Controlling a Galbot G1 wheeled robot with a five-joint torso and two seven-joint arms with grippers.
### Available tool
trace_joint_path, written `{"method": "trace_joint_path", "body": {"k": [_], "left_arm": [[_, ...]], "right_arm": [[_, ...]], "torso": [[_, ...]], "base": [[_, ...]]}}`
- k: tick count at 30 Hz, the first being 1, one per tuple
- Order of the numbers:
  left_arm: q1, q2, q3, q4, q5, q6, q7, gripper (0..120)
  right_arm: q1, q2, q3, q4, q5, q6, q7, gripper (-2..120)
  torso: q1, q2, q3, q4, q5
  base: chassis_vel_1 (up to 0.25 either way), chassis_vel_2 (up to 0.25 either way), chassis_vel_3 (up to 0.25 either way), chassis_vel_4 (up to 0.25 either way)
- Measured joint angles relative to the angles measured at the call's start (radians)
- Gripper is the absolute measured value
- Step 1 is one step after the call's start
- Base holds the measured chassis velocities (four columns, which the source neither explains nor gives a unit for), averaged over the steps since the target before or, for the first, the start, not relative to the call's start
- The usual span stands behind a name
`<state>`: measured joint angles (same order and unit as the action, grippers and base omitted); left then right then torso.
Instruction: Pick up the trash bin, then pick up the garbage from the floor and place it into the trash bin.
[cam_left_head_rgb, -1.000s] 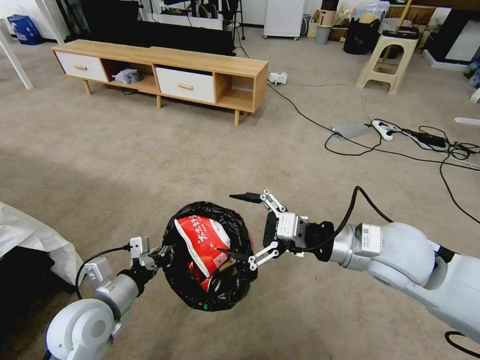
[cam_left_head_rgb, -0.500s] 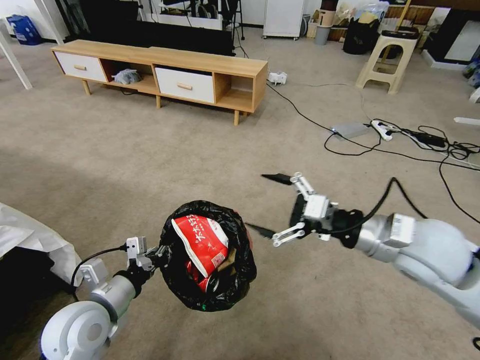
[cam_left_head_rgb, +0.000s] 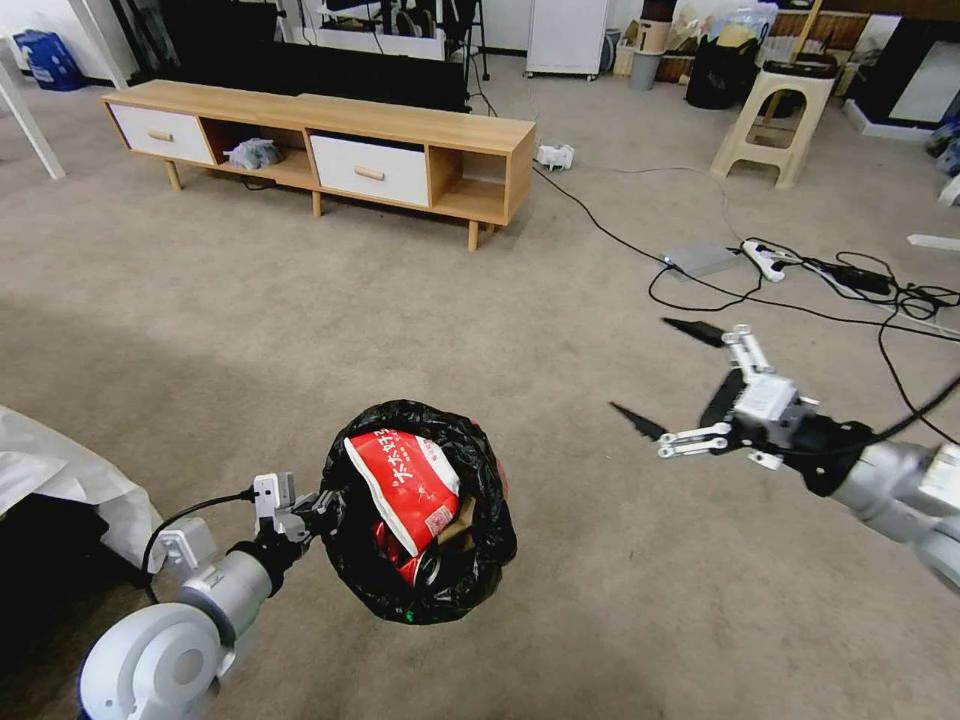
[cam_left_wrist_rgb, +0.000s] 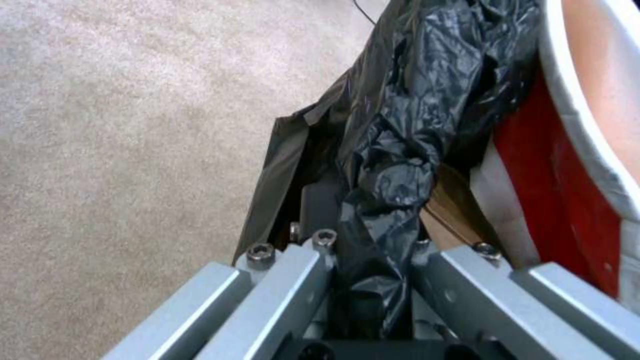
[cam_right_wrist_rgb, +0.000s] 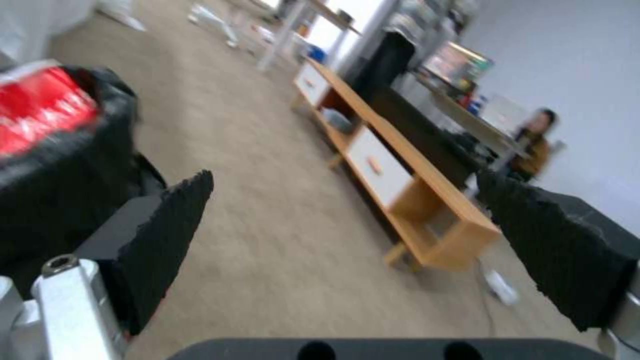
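The trash bin (cam_left_head_rgb: 420, 595), lined with a crinkled black bag, hangs above the carpet in the head view. My left gripper (cam_left_head_rgb: 318, 508) is shut on its left rim; in the left wrist view the bag (cam_left_wrist_rgb: 393, 150) is pinched between the fingers (cam_left_wrist_rgb: 293, 280). Inside lie a red-white snack wrapper (cam_left_head_rgb: 405, 482), a crushed red can (cam_left_head_rgb: 415, 568) and brown paper box (cam_left_head_rgb: 458, 522). My right gripper (cam_left_head_rgb: 662, 376) is open and empty, well to the right of the bin. The bin (cam_right_wrist_rgb: 60, 165) and wrapper (cam_right_wrist_rgb: 40, 110) also appear in the right wrist view.
A long wooden TV cabinet (cam_left_head_rgb: 330, 140) stands ahead. Cables and power strips (cam_left_head_rgb: 800, 270) sprawl across the carpet at the right, near a plastic stool (cam_left_head_rgb: 775, 115). A white sheet (cam_left_head_rgb: 60, 470) lies at the left. Bare carpet (cam_left_head_rgb: 350, 320) spreads between.
My right gripper, open, has pulled away from the bin's mouth to the right and slightly up. The bin and left arm have stayed almost still.
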<state>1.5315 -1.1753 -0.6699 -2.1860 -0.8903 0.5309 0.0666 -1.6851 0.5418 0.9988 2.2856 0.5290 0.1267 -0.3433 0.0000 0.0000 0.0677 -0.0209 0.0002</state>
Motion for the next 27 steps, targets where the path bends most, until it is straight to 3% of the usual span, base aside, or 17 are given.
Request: {"method": "trace_joint_path", "body": {"k": [9, 14, 25, 27], "left_arm": [[-0.003, 0.011, 0.000, -0.004, -0.006, -0.001, 0.001, 1], [-0.001, 0.020, -0.006, -0.008, -0.014, -0.001, 0.000, 1], [-0.014, 0.040, -0.009, -0.005, -0.033, -0.002, -0.003, 1], [-0.017, 0.042, -0.009, -0.003, -0.037, -0.002, -0.003, 1]], "right_arm": [[-0.089, 0.132, 0.118, 0.015, -0.035, 0.005, 0.021, 100], [-0.122, 0.290, 0.203, 0.036, -0.076, -0.005, 0.042, 100], [-0.185, 0.512, 0.275, 0.080, -0.171, 0.024, 0.001, 100], [-0.195, 0.638, 0.290, 0.101, -0.196, 0.030, -0.011, 100]], "torso": [[0.000, 0.000, 0.000, 0.0002, -0.0002], [0.000, 0.000, 0.000, 0.0001, -0.0001], [0.000, 0.000, 0.000, 0.0002, -0.0004], [0.000, 0.000, 0.000, 0.0001, -0.0003]], "base": [[0.000, 0.000, 0.000, 0.000], [0.000, 0.000, 0.000, 0.000], [0.000, 0.000, 0.000, 0.000], [0.000, 0.000, 0.000, 0.000]]}}
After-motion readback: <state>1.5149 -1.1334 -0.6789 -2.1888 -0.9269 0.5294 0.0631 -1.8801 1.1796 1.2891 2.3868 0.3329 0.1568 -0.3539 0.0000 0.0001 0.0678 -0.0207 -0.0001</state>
